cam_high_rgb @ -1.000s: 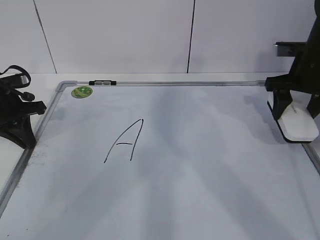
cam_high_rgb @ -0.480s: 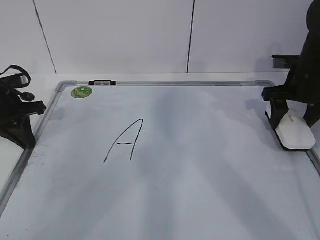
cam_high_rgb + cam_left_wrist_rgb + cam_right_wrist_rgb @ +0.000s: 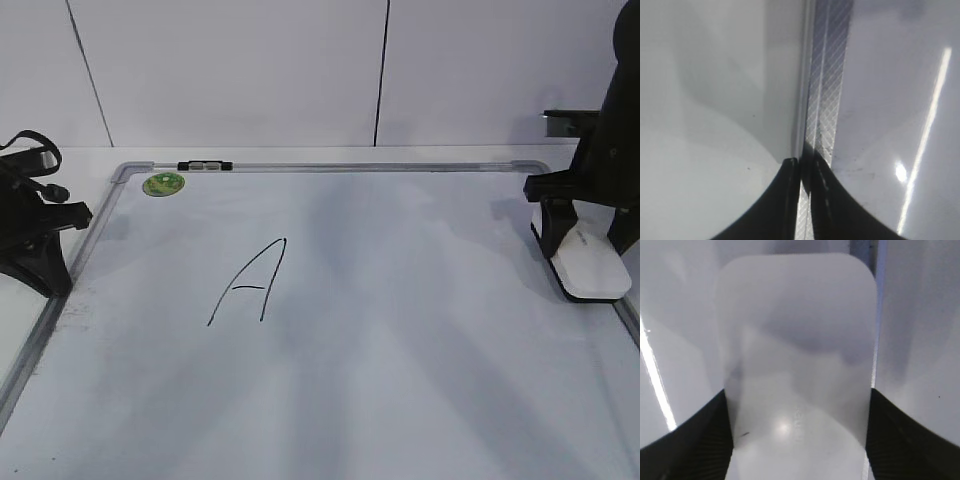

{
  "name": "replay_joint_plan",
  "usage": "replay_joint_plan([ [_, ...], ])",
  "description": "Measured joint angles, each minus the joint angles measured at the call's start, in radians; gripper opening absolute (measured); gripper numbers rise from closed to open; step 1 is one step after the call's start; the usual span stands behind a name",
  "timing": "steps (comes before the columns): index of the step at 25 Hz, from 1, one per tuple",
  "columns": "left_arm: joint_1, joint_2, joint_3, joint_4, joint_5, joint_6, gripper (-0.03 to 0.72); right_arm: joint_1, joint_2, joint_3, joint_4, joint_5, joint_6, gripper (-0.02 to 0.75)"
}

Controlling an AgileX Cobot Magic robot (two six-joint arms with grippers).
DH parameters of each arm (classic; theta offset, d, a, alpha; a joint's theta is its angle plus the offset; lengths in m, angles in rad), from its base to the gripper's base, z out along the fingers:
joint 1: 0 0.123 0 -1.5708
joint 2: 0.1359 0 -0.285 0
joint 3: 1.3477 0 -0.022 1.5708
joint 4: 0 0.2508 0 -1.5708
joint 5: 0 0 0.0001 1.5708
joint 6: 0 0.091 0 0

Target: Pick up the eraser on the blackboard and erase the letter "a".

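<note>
The eraser (image 3: 592, 270) is a white block with a black base, lying at the right edge of the blackboard (image 3: 400, 360). My right gripper (image 3: 583, 238) stands over it with a finger against each long side. In the right wrist view the eraser (image 3: 797, 355) fills the space between the fingers of the right gripper (image 3: 797, 440). No small letter "a" shows on the board. Only a tall capital "A" (image 3: 250, 283) is drawn left of centre. My left gripper (image 3: 50, 270) is shut and empty over the board's left frame (image 3: 822, 100).
A green round sticker (image 3: 164, 183) sits in the board's far left corner. A small black piece (image 3: 205, 165) lies on the top frame. A white wall stands close behind the board.
The right gripper came down and slightly left with the eraser between one second and half a second ago, bringing it to the board. Nothing has moved since. The left arm is still.
</note>
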Motion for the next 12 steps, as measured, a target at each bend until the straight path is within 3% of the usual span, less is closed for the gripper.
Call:
replay_joint_plan([
  [12,0.0,0.0,0.0,0.0,0.0,0.0,0.041,0.0,0.045,-0.003,0.0,0.0,0.0,0.545],
])
